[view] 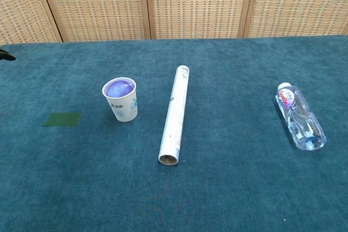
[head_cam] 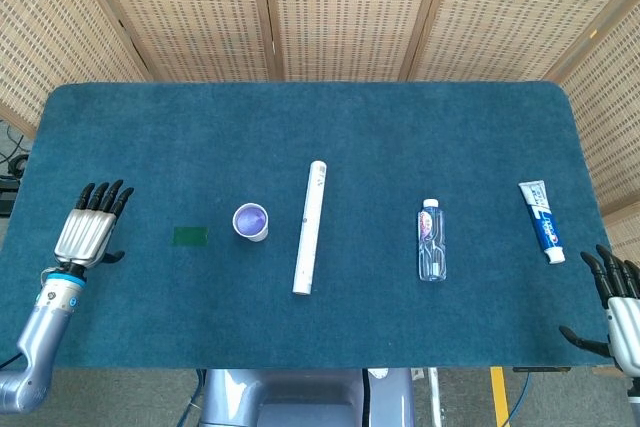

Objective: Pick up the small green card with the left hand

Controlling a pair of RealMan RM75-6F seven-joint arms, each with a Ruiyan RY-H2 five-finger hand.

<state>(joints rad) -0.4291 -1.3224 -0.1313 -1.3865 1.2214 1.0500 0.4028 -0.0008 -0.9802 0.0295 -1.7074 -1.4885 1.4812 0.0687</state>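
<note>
The small green card (head_cam: 190,236) lies flat on the blue table cloth, left of a paper cup; the chest view shows the card (view: 61,119) too. My left hand (head_cam: 89,231) hovers over the table's left side, fingers straight and apart, holding nothing, about a hand's length left of the card. Only a dark fingertip (view: 7,55) of it shows at the chest view's left edge. My right hand (head_cam: 620,303) sits at the table's front right corner, fingers spread and empty.
A paper cup (head_cam: 250,221) with a purple inside stands right of the card. A white tube (head_cam: 310,227) lies mid-table. Further right lie a clear water bottle (head_cam: 431,240) and a toothpaste tube (head_cam: 541,220). Woven screens stand behind the table (head_cam: 300,127).
</note>
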